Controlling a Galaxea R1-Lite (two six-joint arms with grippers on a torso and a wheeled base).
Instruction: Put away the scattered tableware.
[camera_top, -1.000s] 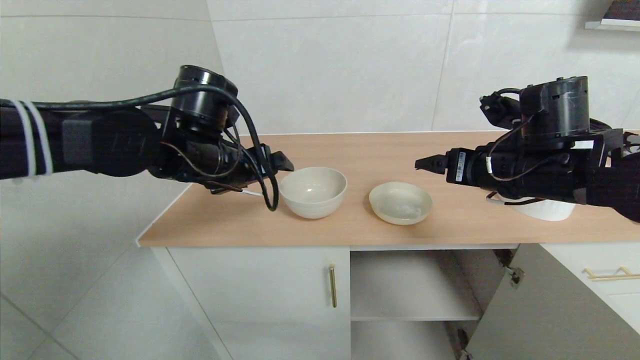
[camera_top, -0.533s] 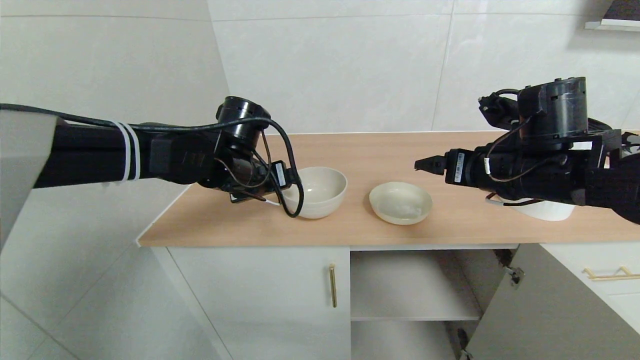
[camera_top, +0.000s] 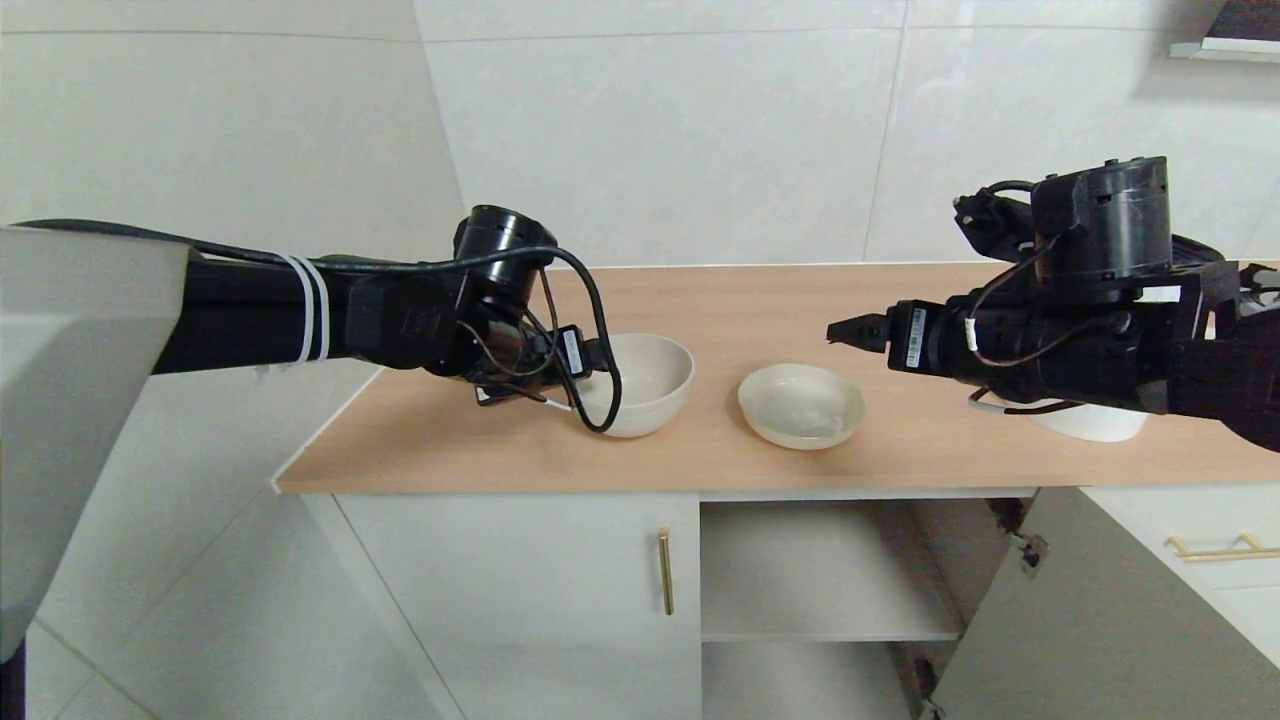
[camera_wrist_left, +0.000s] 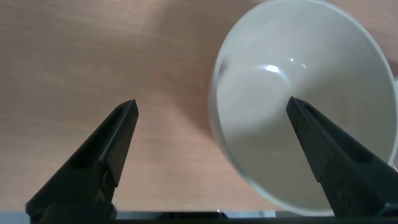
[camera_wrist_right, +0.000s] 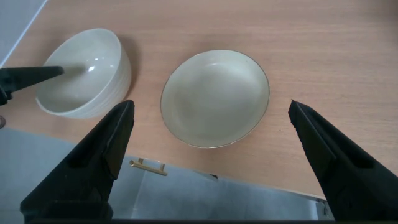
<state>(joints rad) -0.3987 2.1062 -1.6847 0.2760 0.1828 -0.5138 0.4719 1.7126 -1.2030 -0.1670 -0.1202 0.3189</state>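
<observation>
Cream glazed ceramic makes up the deep round bowl (camera_top: 645, 385), which stands upright on the light wooden countertop (camera_top: 760, 300) toward its left end. Just beside it, nearer the middle of the counter, sits a shallow cream ceramic dish (camera_top: 801, 404); the two are close but apart. A third piece, a white round container (camera_top: 1095, 425), stands farther right on the same counter, largely hidden behind the right arm.

The left gripper (camera_wrist_left: 212, 102) has its jaws spread wide and straddles the left side of the deep bowl's rim: one finger (camera_wrist_left: 323, 155) is inside the bowl, the other (camera_wrist_left: 112, 149) outside over bare wood. Whether either finger touches the ceramic cannot be told.

The right gripper (camera_wrist_right: 209, 104) is also spread wide and grips nothing. It hangs above the counter on the right of the shallow dish, and its wrist view has the dish lying between its two fingers, lower down and apart from them.

Below the counter, the white cabinet has a closed left door (camera_top: 520, 590) with a slim brass bar handle (camera_top: 665, 572). Beside it a compartment with a white shelf (camera_top: 810, 625) is exposed, its door (camera_top: 1060, 620) swung outward to the right. A white drawer front with a brass handle (camera_top: 1215, 550) shows at the far right. White tiled wall (camera_top: 680, 130) rises behind the counter.
</observation>
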